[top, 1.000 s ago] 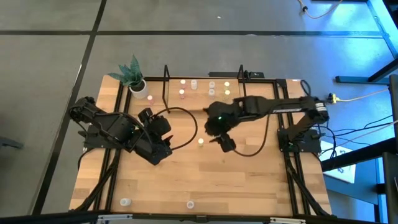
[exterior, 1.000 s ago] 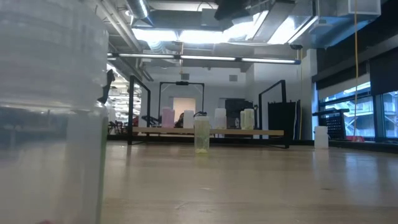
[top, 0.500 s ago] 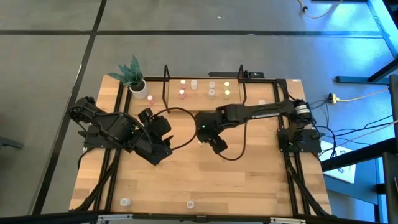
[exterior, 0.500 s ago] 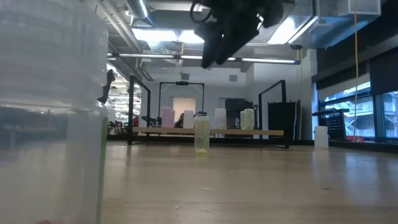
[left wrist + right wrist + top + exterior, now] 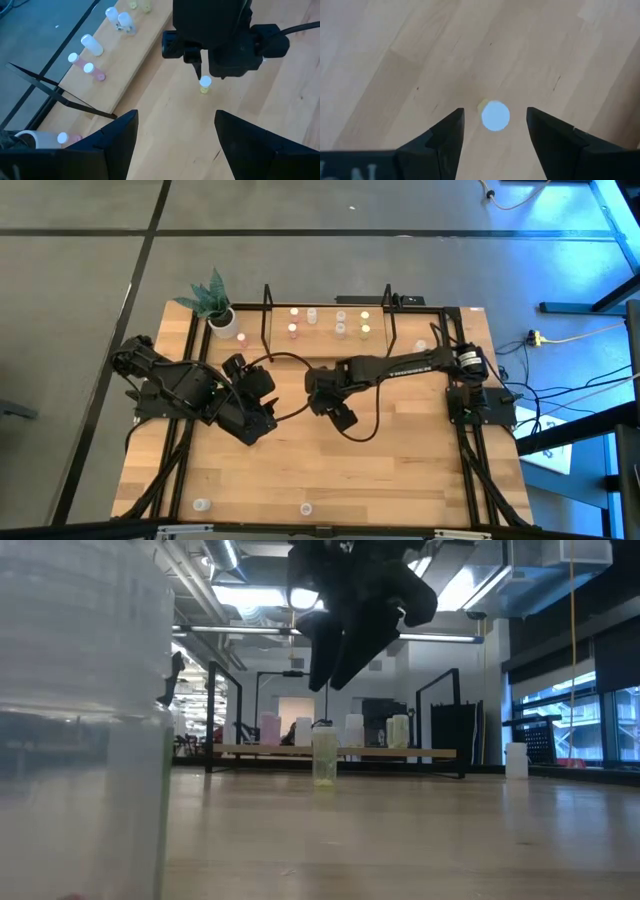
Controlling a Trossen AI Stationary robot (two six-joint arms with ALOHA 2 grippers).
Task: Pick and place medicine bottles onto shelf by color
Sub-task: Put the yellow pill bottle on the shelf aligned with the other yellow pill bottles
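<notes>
One loose yellow-green medicine bottle [image 5: 324,755] to fetch.

From above: hidden beneath the right gripper [image 5: 333,410] at mid-desk [image 5: 400,480], just in front of the shelf [image 5: 326,342]. Shelved bottles [image 5: 340,328] in pink, white and yellow-green groups. Left gripper [image 5: 255,418] parked nearby, to the left. Spare bottles [image 5: 202,505] by the front edge.

From desk height: upright, apart from the shelf behind. Right fingers hanging just above the cap, not touching.

From the left wrist: own fingers spread wide, holding nothing. Right gripper directly over the medicine bottle.

From the right wrist: pale round cap centred between fingers spread wide, a clear gap on each side.

Probably light, rigid plastic, smooth and easily tipped. Best taken squarely on the body below the cap, with a gentle squeeze after a straight descent.
</notes>
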